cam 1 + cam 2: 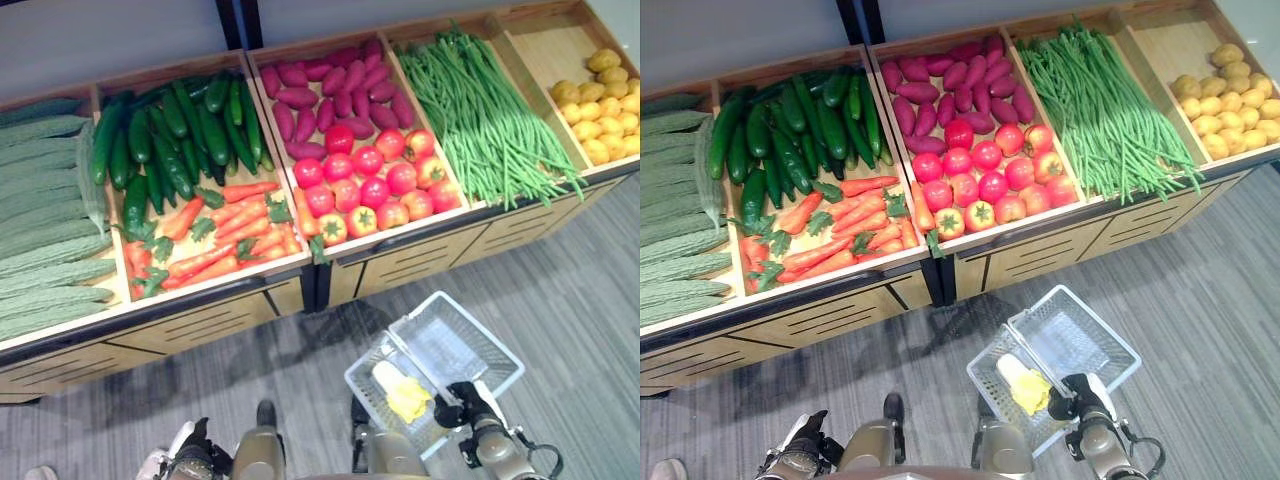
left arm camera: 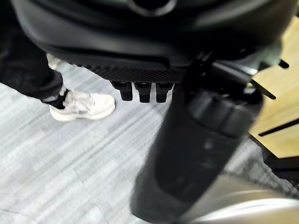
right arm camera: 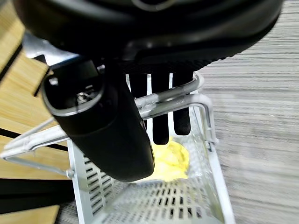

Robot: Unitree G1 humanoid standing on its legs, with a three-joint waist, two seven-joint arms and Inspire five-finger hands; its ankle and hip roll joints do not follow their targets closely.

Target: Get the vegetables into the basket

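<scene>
The right hand (image 3: 154, 100) curls its fingers (image 3: 161, 126) round the handle of the white basket (image 1: 470, 345) hanging above the open grey floor (image 1: 570, 300) at 5 o'clock, the carrots (image 1: 215, 235) lie by the stand's (image 1: 200, 325) front edge at 10 o'clock, and the left hand (image 2: 145, 91) hangs open, holding nothing.

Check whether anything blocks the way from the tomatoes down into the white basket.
Nothing visible does. The tomatoes lie uncovered at the front of their wooden bin, and the white basket hangs below it, top open, from the right hand. Its handle crosses the opening, and a yellow item lies inside.
</scene>
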